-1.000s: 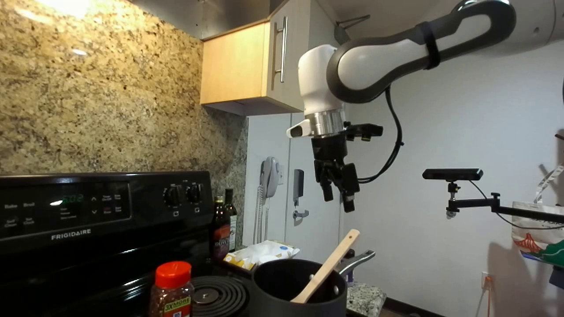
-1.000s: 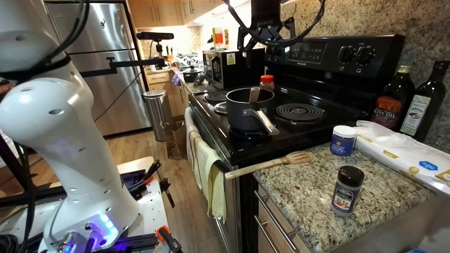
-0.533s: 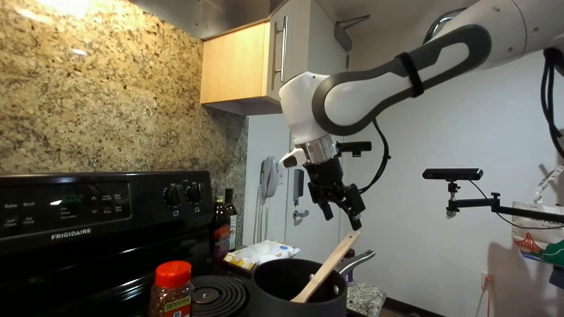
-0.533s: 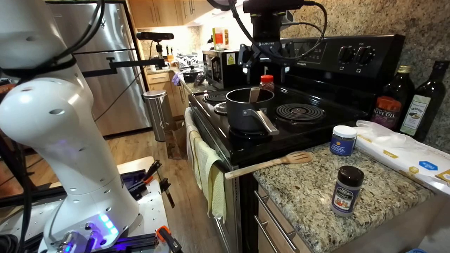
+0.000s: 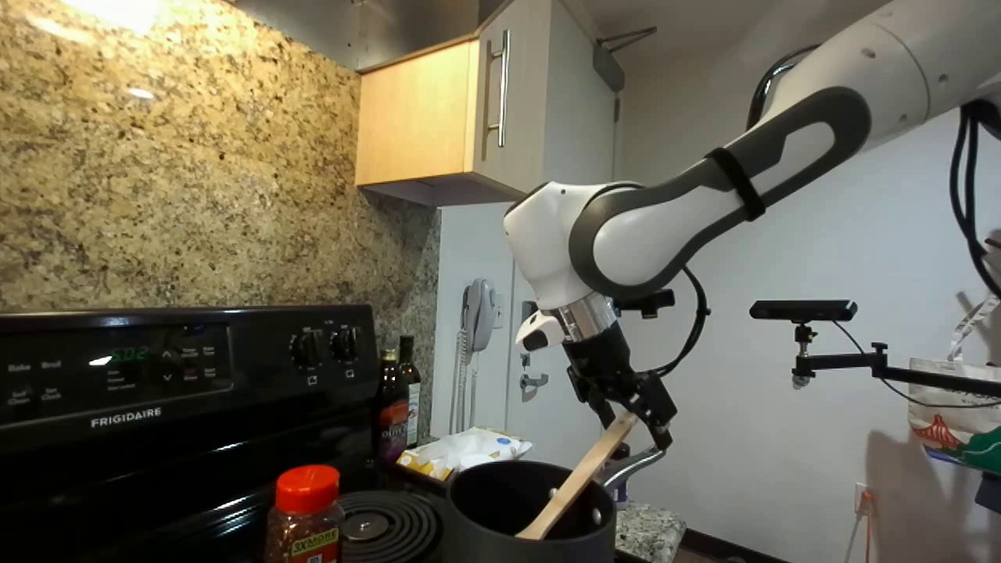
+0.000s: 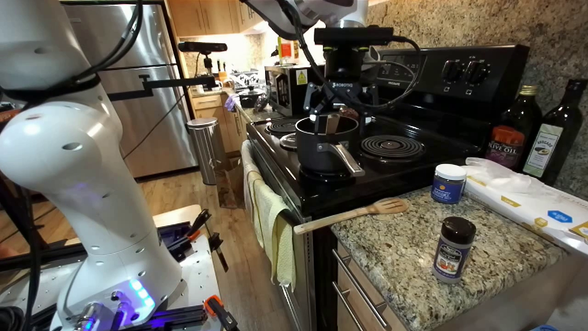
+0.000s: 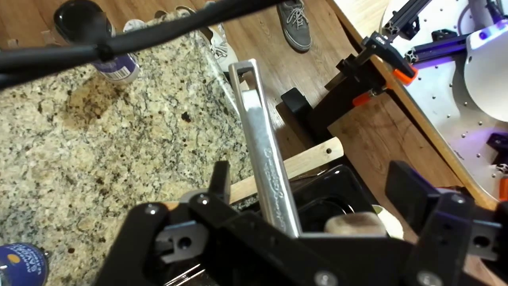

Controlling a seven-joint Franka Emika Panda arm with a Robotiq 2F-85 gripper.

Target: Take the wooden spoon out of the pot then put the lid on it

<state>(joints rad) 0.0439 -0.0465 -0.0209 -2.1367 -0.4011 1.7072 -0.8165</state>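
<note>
Where the pot (image 6: 312, 155) stands: on the stove (image 6: 399, 179)
Wooden spoon (image 5: 583, 476): in the pot, handle leaning over its rim
Gripper (image 7: 313, 179): above the pot, fingers (image 7: 220, 180) spread apart, the spoon's end between them
Red-capped jar (image 5: 303, 512): near the pot
Slotted spatula (image 6: 358, 213): on the counter (image 6: 390, 259), past the pot's handle (image 6: 349, 160)

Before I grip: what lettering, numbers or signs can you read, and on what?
"FRIGIDAIRE": stove panel
"3XMORE": red-capped jar
"ROBOTIQ": hand
"OLIVE OIL": gold-capped bottle
"AVOCADO", apparently: pale-labelled bottle
"SAVORY": white-lidded jar
"Large": white box
Triangle sign: microwave; wording too small.
Too blurred: clock digits, small panel lettering, shaker label, box's blue badge, pot handle marking.
</note>
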